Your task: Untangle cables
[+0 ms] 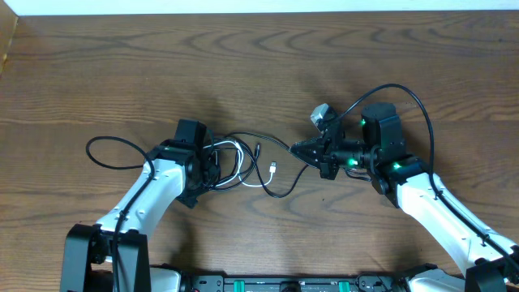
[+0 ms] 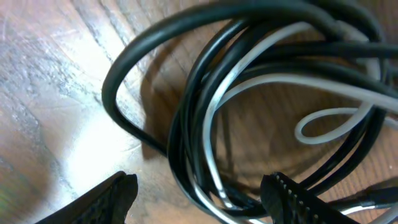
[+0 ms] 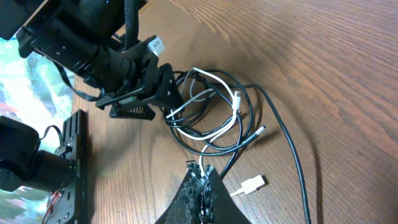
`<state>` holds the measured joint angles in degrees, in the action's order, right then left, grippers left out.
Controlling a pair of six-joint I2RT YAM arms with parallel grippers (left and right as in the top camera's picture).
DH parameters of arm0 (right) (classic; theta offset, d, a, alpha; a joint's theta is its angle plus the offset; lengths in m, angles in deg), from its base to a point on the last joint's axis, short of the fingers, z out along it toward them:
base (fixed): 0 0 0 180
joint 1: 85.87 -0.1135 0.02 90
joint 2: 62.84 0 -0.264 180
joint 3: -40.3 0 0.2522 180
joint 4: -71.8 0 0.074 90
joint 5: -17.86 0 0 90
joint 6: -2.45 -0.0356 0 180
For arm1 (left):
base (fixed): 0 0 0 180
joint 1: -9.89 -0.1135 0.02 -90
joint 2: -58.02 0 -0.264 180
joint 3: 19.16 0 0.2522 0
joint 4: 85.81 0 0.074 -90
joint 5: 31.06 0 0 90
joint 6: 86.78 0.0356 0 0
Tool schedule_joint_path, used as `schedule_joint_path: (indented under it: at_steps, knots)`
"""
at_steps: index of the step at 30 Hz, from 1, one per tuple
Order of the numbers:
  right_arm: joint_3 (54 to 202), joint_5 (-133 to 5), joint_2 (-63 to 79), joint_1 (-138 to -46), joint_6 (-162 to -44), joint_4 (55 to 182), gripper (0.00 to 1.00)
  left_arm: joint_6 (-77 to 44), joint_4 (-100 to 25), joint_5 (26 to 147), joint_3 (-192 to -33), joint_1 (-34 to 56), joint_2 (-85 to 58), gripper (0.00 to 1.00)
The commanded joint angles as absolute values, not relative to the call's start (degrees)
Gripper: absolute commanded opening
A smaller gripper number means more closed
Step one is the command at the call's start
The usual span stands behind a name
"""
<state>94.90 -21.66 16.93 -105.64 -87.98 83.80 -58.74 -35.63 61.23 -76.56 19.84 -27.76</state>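
Note:
The cables (image 1: 237, 162) lie as a loose tangle of black cords and one white cord on the wooden table between the two arms. My left gripper (image 1: 212, 169) sits low over the tangle's left side. In the left wrist view it (image 2: 205, 199) is open, its two fingers (image 2: 118, 196) standing on either side of a bundle of black and white cords (image 2: 205, 112). My right gripper (image 1: 296, 150) is at the tangle's right end. In the right wrist view it (image 3: 202, 169) is shut, with the white cable (image 3: 205, 149) running behind its tips and a black one alongside. A white plug (image 3: 252, 183) lies just beside it.
Thicker black arm wires (image 1: 405, 93) loop out left of the left arm (image 1: 109, 150) and over the right arm. The arms' base rail (image 1: 268, 284) runs along the near edge. The table's far edge (image 1: 259, 11) is at the top.

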Motion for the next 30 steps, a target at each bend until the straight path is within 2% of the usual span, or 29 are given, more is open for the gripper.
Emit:
schedule_joint_path:
  at_steps: [1, 15, 24, 26, 30]
  knots:
    - [95.1, -21.7, 16.8, -105.5, -88.3, 83.8, 0.01, -59.7, -36.8, 57.8, -75.9, 19.7, -28.1, 0.69]
    - [95.1, -22.1, 16.8, -105.5, -88.3, 83.9, 0.01, -60.1, -38.8, 57.8, -75.9, 19.7, -31.5, 0.59]
    - [95.1, -22.5, 16.8, -105.5, -88.3, 84.1, 0.01, -61.6, -40.2, 58.5, -75.9, 19.7, -36.3, 0.58]
    - [95.1, -22.5, 16.8, -105.5, -88.3, 84.1, 0.01, -61.6, -40.2, 58.5, -75.9, 19.7, -36.3, 0.53]
    - [95.1, -22.5, 16.8, -105.4, -88.3, 84.1, 0.01, -61.6, -40.2, 58.5, -75.9, 19.7, -36.3, 0.37]
